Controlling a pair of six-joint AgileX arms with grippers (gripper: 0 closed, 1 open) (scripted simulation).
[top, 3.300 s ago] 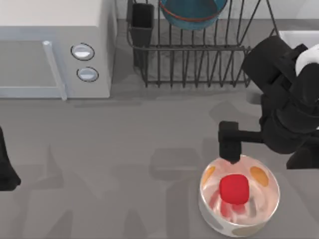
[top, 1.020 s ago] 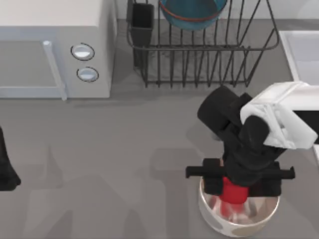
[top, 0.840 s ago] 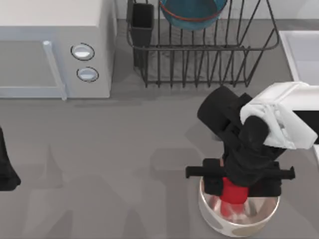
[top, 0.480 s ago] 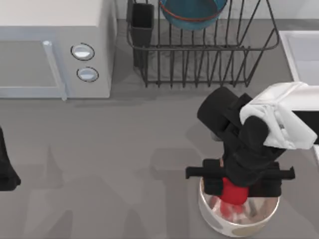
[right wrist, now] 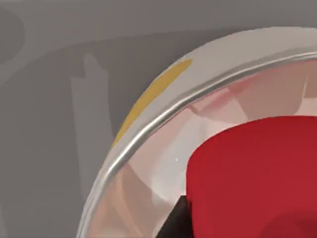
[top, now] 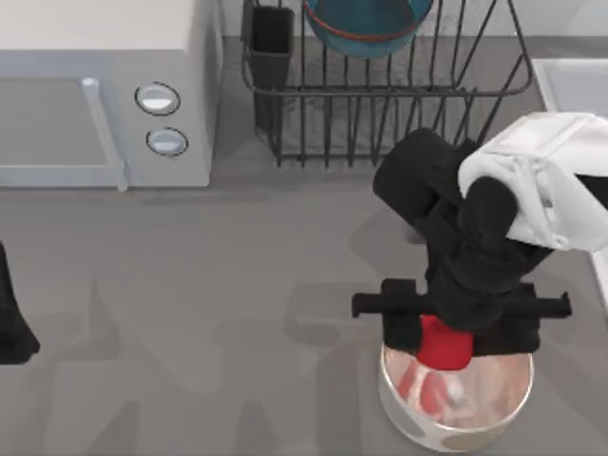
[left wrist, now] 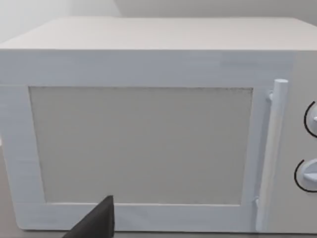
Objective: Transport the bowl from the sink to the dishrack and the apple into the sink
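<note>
While the right arm lifts, this is how things stand.

Jaws: the right gripper is pinching the apple between its two black fingers, one on each side.

Apple: it is red and blocky, and it hangs just above the white bowl. In the right wrist view the apple is big and close, with the bowl's shiny rim curving beside it.

What changed: half a second ago the apple sat lower, down inside the white bowl. Now it is higher, at about the rim, and the arm has moved up with it. So I think the grab worked and the apple is coming out.

Teal bowl: the bowl is already in the dishrack, at the back of the table. That half of the job looks done.

Sink: the sink is at the right edge, behind the arm. The apple must go there next.

In the way: the white bowl's rim is close under the apple, so it should go up more before going sideways. The dishrack stands near the path to the sink.

Other things: a microwave sits at the left.

Left arm: it is parked at the left edge, in front of the microwave.
</note>
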